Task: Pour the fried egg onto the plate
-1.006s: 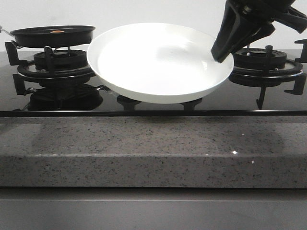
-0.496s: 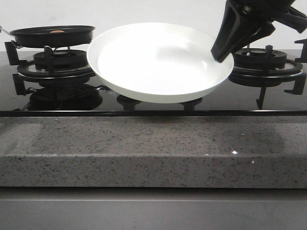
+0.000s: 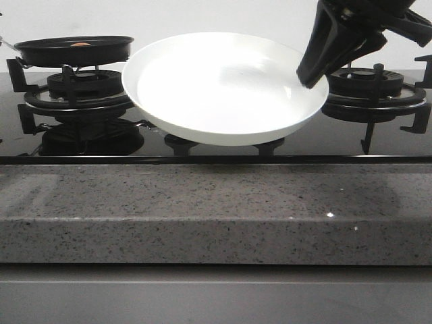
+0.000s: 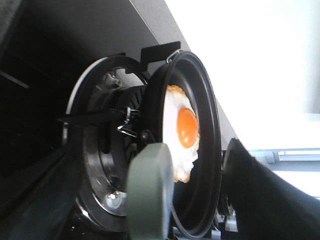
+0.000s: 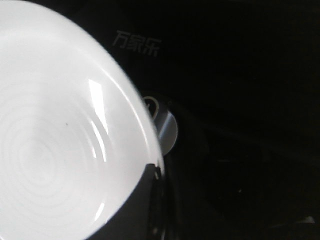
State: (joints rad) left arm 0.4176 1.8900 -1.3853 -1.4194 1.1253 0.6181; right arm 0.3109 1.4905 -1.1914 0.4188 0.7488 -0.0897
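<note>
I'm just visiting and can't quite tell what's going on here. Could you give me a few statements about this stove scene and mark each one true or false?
1. The fried egg lies in the black pan. True.
2. The plate rests flat on the counter. False: the right gripper holds it by its rim, tilted above the stove.
3. The plate already has egg on it. False: it is bare.
4. The pan sits on the left burner. True.

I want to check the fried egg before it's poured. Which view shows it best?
The left wrist view: the fried egg fills the pan, white and orange yolk both clear. The front view shows only an orange sliver above the pan rim at far left. The right wrist view shows none of it.
</note>
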